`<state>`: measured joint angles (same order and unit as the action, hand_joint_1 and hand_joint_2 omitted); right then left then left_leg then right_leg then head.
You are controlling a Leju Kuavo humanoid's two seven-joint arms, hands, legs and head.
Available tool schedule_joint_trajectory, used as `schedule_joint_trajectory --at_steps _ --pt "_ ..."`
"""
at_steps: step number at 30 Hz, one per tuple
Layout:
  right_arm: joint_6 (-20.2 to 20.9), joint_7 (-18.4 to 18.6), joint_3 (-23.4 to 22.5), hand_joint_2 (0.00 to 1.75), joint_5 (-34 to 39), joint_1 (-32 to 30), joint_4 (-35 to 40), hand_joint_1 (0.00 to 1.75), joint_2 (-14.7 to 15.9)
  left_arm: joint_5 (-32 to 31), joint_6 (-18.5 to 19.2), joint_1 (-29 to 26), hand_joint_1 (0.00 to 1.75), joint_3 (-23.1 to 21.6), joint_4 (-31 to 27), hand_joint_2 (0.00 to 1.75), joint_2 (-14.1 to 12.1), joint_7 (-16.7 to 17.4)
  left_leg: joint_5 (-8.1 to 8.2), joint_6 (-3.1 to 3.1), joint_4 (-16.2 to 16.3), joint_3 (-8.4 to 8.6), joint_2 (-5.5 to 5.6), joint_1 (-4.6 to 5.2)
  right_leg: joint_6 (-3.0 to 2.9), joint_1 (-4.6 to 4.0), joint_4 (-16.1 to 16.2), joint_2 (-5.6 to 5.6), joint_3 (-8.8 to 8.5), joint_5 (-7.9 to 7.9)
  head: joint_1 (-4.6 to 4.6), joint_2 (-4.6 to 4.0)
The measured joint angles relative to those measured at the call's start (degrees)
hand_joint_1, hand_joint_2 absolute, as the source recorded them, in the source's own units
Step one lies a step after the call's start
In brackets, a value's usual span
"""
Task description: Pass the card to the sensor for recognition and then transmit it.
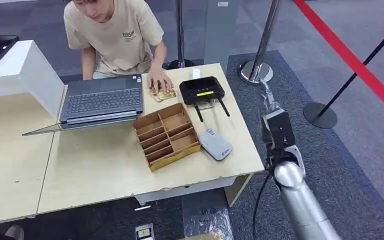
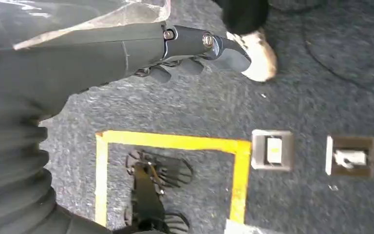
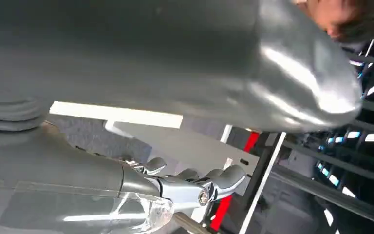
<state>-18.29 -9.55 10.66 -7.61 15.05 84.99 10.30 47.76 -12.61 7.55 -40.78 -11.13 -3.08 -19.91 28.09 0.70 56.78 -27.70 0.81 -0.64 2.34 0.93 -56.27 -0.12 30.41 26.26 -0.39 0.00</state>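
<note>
Two hands, neither holding anything. The right hand (image 1: 279, 131) is up just off the right edge of the surface (image 1: 105, 170), fingers (image 3: 214, 178) loosely curled and empty in the wrist view. The left hand (image 2: 195, 53) hangs over dark carpet with a yellow taped square (image 2: 170, 146), fingers (image 2: 158, 74) bent in on nothing. On the surface, nearest is a white-grey sensor (image 1: 215, 144), right beside a wooden divider box (image 1: 166, 135). Behind those, a black router (image 1: 202, 91) and an open laptop (image 1: 102, 102). Farthest back, a person's hand (image 1: 158, 80) rests on the tan card (image 1: 162, 94).
</note>
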Motion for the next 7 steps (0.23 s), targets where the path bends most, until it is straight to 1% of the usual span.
schedule_joint_trajectory --at_steps 2,5,7 --pt "0.46 0.48 -1.13 0.0 -0.55 -2.99 4.79 0.0 0.52 0.11 -0.35 -0.18 0.0 0.41 0.04 1.75 -0.37 0.24 0.0 0.0 0.0 0.0 0.0 -0.01 0.0 -0.01 0.0 -0.02 -0.01 0.0 0.04 0.0" --pt "1.09 1.59 -2.36 0.0 -1.22 -6.19 9.38 0.0 1.31 0.15 -0.7 -0.27 0.0 0.76 0.04 1.75 -0.57 0.54 -0.01 0.01 -0.02 0.05 -0.05 -0.02 -0.01 -0.01 -0.01 0.02 -0.06 0.0 0.04 0.0" --pt "1.09 2.12 -3.23 0.0 -0.87 -7.87 11.1 0.0 1.49 0.22 -0.76 -0.3 0.0 0.96 0.04 1.75 -0.7 1.18 -0.02 0.0 -0.02 0.05 -0.04 -0.01 -0.01 -0.01 -0.01 0.02 -0.06 -0.01 0.02 0.0"
